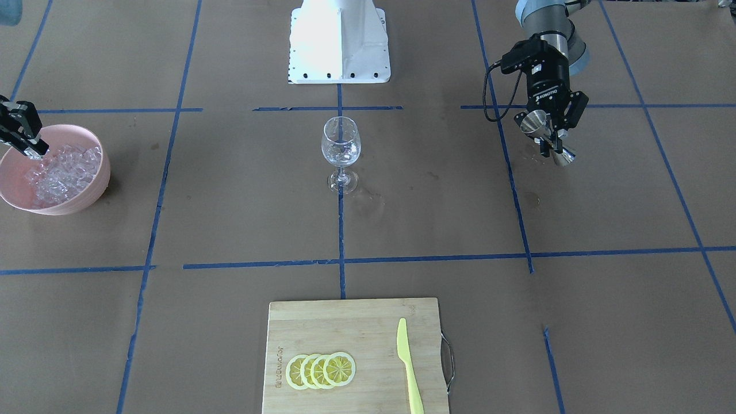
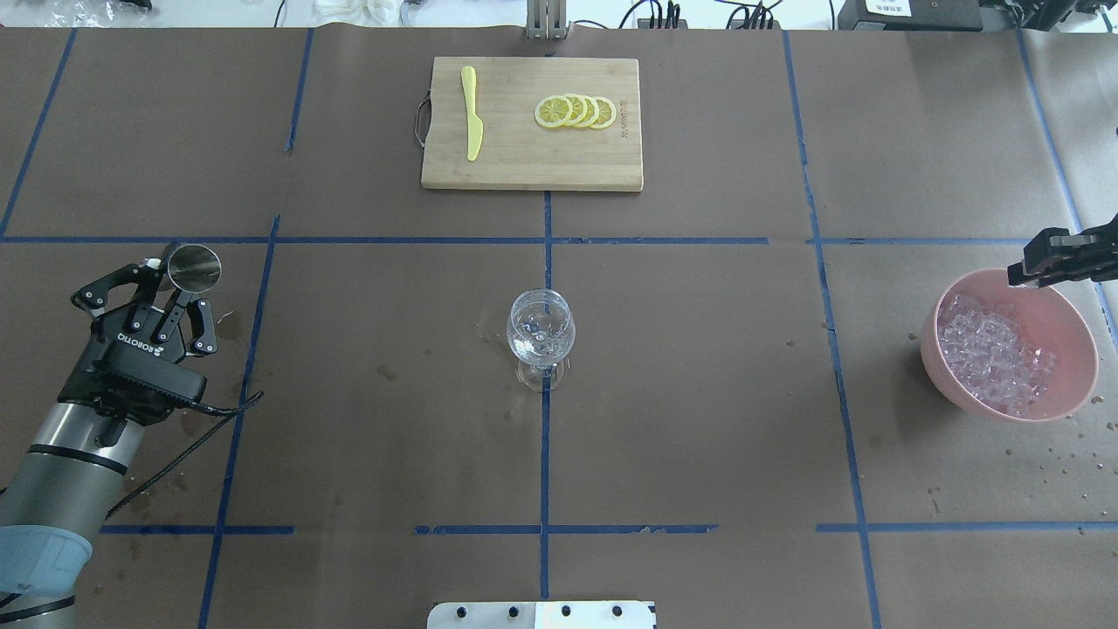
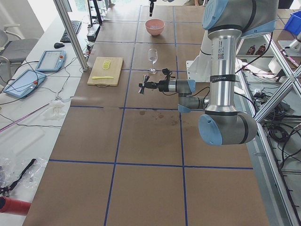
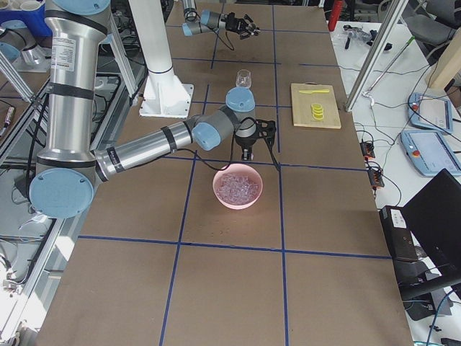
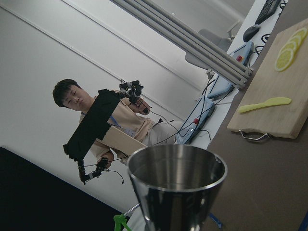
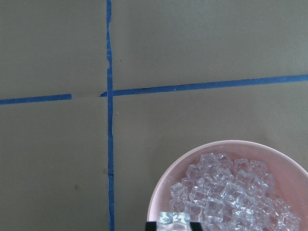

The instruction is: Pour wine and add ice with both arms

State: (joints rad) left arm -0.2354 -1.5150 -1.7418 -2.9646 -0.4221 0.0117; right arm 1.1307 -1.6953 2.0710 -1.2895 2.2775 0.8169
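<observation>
My left gripper (image 2: 179, 281) hovers over the table's left side, shut on a steel jigger (image 2: 194, 267) that lies tilted on its side; its empty cup (image 5: 175, 185) fills the left wrist view. A clear stemmed glass (image 2: 541, 336) stands at the table's centre with a little wine (image 1: 340, 153) in it. My right gripper (image 2: 1020, 274) is over the far rim of a pink bowl (image 2: 1073, 325) full of ice (image 2: 996, 351). In the right wrist view its tips are shut on one ice cube (image 6: 174, 218) above the bowl's edge (image 6: 166, 183).
A wooden cutting board (image 2: 524, 166) at the far side carries lemon slices (image 2: 576, 112) and a yellow knife (image 2: 472, 114). The white base block (image 1: 339, 43) sits at the robot's edge. Droplets spot the paper near the bowl. A person (image 5: 96, 125) sits beyond the table.
</observation>
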